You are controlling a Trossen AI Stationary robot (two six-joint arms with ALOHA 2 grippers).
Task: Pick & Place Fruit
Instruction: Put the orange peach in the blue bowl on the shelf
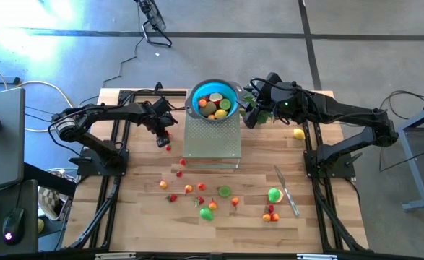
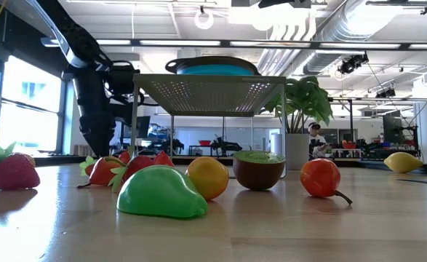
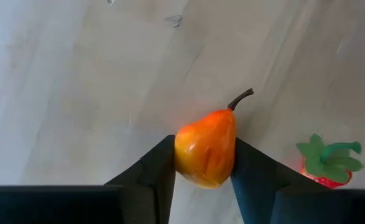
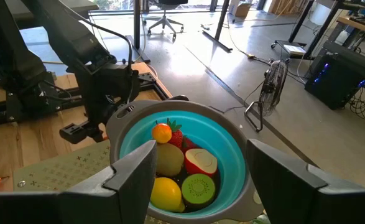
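The wooden table (image 1: 125,217) carries scattered toy fruits (image 1: 210,214) and a silver knife (image 1: 287,190). A perforated metal stand (image 1: 212,137) also rests on it.

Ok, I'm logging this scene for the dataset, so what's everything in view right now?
blue bowl: one, holding several fruits, on the rack.
perforated metal rack: one, silver, table's far middle.
pear: one, orange-red, between the left gripper's fingers, on the table.
strawberry: one, red, beside that pear.
loose fruit: about a dozen, mixed colours, across the near table.
lemon: one, yellow, right side.
knife: one, silver, near right.
plant: one, green, by the bowl.
left gripper: closing around the pear.
right gripper: open, beside the bowl.
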